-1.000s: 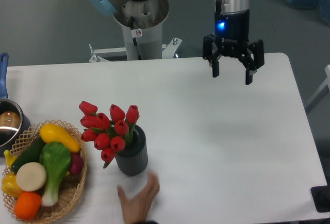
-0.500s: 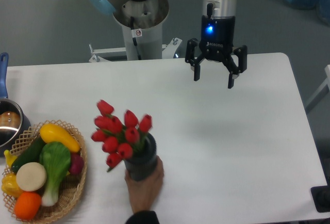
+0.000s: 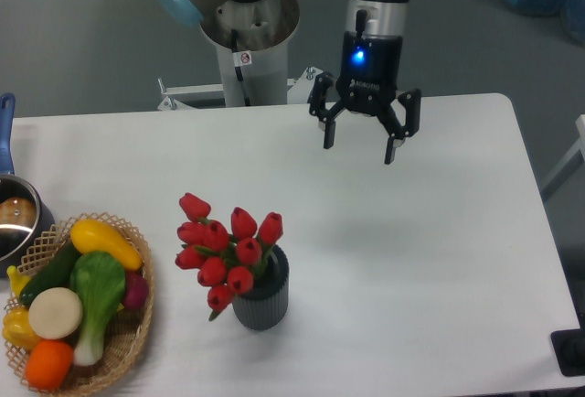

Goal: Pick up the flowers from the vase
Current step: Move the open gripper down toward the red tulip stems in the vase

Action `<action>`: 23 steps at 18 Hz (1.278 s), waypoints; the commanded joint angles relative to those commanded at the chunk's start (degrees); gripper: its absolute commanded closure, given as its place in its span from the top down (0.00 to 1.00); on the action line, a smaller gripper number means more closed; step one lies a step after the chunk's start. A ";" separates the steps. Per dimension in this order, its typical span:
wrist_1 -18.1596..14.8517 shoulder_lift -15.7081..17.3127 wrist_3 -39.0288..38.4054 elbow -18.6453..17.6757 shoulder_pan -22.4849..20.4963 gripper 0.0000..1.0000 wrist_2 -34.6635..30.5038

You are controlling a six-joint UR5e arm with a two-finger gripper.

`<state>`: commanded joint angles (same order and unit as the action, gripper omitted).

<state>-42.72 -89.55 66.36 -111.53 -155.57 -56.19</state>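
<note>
The flowers (image 3: 226, 249), a bunch of red tulip buds with green leaves, stand in the dark grey ribbed vase (image 3: 262, 295) on the white table, front left of centre. The buds lean out to the left over the vase's rim. My gripper (image 3: 358, 144) hangs open and empty above the far middle of the table, well behind and to the right of the vase, fingers pointing down.
A woven wicker basket (image 3: 126, 351) with toy vegetables sits at the front left. A metal pot (image 3: 14, 219) with a blue handle is at the left edge. The robot's base column (image 3: 249, 45) stands behind the table.
The gripper has moved left, towards the table's middle. A hand that was pushing the vase to the right has withdrawn, leaving vase and flowers further right than before.
</note>
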 joint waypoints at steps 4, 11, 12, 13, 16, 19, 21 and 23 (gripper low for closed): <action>0.09 -3.43 0.26 0.26 0.26 1.00 8.28; 0.18 -8.44 0.35 2.46 2.46 1.00 12.42; 0.27 -9.05 0.79 2.55 2.72 1.00 12.68; 0.36 -9.58 1.14 2.90 3.07 1.00 13.03; 0.44 -10.82 1.49 3.43 3.78 1.00 14.61; 0.88 -12.74 1.58 4.39 4.39 1.00 15.93; 0.88 -13.45 1.58 5.18 5.53 1.00 16.11; 0.97 -14.24 1.67 5.36 6.06 1.00 17.07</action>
<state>-41.75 -103.79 68.03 -106.17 -149.51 -39.12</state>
